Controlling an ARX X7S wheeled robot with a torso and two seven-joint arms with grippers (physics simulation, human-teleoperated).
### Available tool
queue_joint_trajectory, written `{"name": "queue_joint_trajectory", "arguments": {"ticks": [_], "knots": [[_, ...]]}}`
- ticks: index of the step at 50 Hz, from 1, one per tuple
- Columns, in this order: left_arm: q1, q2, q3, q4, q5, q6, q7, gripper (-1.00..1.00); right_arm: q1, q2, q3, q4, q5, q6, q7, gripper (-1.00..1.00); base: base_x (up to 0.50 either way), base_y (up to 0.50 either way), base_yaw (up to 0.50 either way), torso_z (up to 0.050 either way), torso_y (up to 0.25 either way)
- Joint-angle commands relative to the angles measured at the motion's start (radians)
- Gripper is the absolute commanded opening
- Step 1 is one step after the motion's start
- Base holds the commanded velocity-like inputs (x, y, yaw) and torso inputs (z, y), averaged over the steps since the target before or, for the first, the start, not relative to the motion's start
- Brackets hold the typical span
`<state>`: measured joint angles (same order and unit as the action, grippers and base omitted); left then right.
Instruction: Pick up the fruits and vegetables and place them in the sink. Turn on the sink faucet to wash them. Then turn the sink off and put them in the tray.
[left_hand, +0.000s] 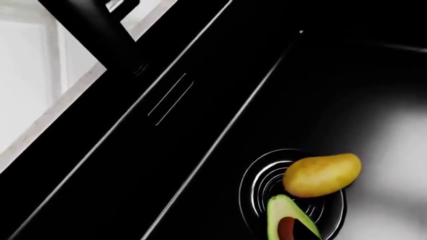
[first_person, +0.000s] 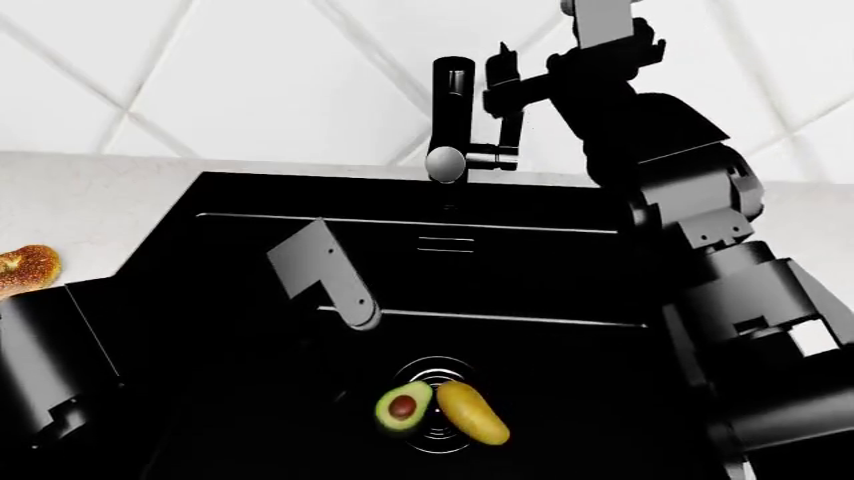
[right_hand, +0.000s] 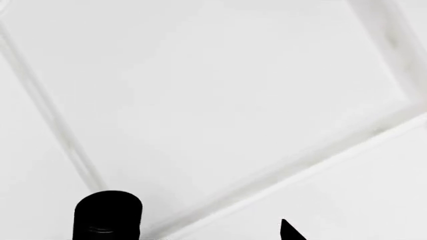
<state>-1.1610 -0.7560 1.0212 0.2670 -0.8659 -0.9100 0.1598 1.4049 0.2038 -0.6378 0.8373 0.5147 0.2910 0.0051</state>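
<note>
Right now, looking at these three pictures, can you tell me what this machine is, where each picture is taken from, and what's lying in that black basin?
This is a simulated two-armed robot at a kitchen sink. The widest picture comes from a camera on its head, looking down over both arms. The other two come from cameras near each gripper.

In the head view, a halved avocado and a yellow oblong fruit lie side by side over the round drain. The left wrist view shows the same pair from closer. A browned bread item sits on the counter at the far left.

The right arm reaches up beside the black faucet; its gripper is near the lever, but whether it grips is unclear. The left gripper hangs over the basin, holding nothing visible.
</note>
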Motion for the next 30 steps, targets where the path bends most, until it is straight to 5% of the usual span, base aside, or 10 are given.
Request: {"name": "queue_joint_trajectory", "arguments": {"ticks": [1, 30], "knots": [[0.012, -0.016, 0.001, 0.026, 0.015, 0.032, 0.003, 1.00, 0.011, -0.015, -0.004, 0.049, -0.004, -0.021, -0.020, 1.00, 0.00, 0.00, 0.00, 0.000, -0.113], [0.008, -0.022, 0.010, 0.039, 0.030, 0.043, 0.009, 1.00, 0.017, -0.022, -0.010, 0.095, -0.008, -0.033, -0.031, 1.00, 0.00, 0.00, 0.00, 0.000, -0.140]]}}
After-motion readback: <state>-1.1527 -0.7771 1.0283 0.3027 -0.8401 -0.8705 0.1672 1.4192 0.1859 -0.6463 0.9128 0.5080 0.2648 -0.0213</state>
